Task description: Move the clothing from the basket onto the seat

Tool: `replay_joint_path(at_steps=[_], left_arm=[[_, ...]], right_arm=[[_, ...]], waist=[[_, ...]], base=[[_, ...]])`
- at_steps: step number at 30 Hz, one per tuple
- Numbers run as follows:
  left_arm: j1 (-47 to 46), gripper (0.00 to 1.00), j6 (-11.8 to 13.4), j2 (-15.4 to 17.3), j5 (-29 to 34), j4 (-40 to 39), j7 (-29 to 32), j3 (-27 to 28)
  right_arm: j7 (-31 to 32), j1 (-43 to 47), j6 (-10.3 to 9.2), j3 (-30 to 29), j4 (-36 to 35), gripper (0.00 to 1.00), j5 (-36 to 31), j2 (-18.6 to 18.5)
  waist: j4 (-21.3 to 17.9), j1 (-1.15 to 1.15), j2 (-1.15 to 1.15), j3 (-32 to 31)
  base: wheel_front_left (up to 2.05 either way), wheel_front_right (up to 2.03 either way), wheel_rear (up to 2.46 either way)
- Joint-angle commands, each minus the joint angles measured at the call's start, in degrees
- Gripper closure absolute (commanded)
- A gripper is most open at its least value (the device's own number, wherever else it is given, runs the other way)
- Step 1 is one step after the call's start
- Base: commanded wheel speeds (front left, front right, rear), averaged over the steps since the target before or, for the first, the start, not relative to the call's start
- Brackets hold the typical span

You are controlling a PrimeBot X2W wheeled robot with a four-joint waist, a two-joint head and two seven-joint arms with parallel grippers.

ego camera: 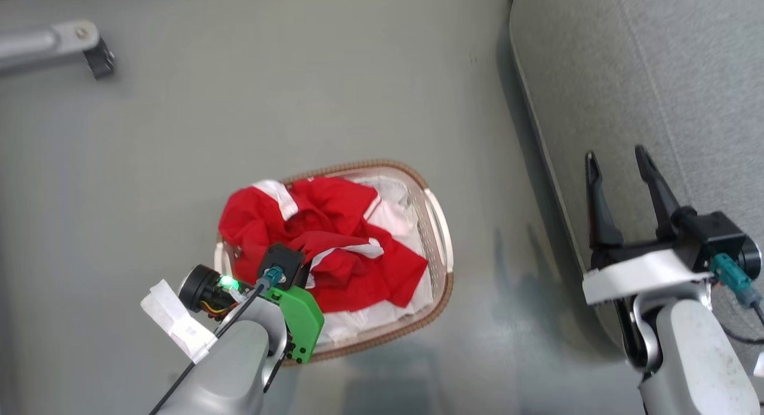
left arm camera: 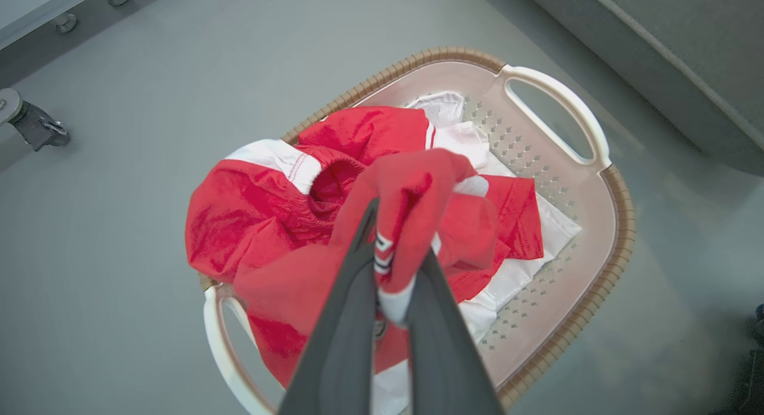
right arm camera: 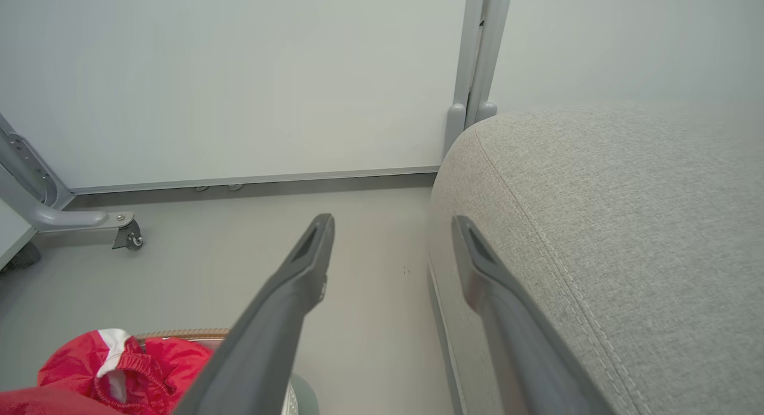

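Red cloth is bunched between the two dark fingers of the left pincer, which is squeezed together on a fold of the clothing. The rest of the clothing lies heaped in the basket, with some white cloth under the red. One red edge hangs over the rim at about nine o'clock. The basket sits on the grey floor. The seat is at about three o'clock from the basket, a little apart from it, and nothing lies on the part I can see. The right pincer hovers over the seat's near edge with its fingers wide apart and nothing in them.

I think the job is just starting. The grab is made, and the lift comes next. To do it well, the left arm should go straight up first, slowly, until the cloth hangs free of the rim. The grip is only on a small fold, so a quick tug could let it slip out. The pieces look tangled, so more than one may come up together. The basket looks light and could tip or slide if cloth catches on it. Then the arm should swing toward three o'clock and go well past the seat's edge before letting go.
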Motion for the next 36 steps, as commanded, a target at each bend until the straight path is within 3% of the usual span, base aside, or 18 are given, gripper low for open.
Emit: replay_joint_path(at_steps=[1,15,20,27,36], left_arm=[[1.23,1.0,-0.26,0.05,-0.29,-1.25,-0.39,0.19],[-1.45,1.0,-1.31,3.58,-1.43,-16.48,0.83,-2.36],[-6.19,1.0,-1.4,5.18,-4.88,-24.13,4.04,-4.29],[-13.45,1.0,-1.37,9.83,-12.67,-34.26,9.8,-7.49],[-17.8,1.0,-1.38,14.32,-17.76,-38.73,11.89,-8.27]], right_arm=[[-0.12,2.01,-0.04,-0.42,0.65,0.0,-0.62,-0.25],[-0.12,11.25,-0.04,-0.65,3.31,0.0,-0.8,-0.27],[-0.12,11.73,-0.04,-0.45,3.32,0.0,-0.46,-0.26],[-0.12,11.44,-0.04,0.07,3.68,0.0,-0.5,-0.26],[-0.12,9.63,-0.04,3.98,2.44,0.0,0.04,-0.23]], waist=[[1.7,0.0,0.0,-9.59],[4.12,0.0,0.0,-25.37],[4.15,0.0,0.0,-26.86],[3.57,0.0,0.0,-27.81],[2.53,0.0,0.0,-27.36]], base=[[0.0,0.0,0.0],[0.0,0.0,0.0],[0.0,0.0,0.0],[0.0,0.0,0.0],[0.0,0.0,0.0]])
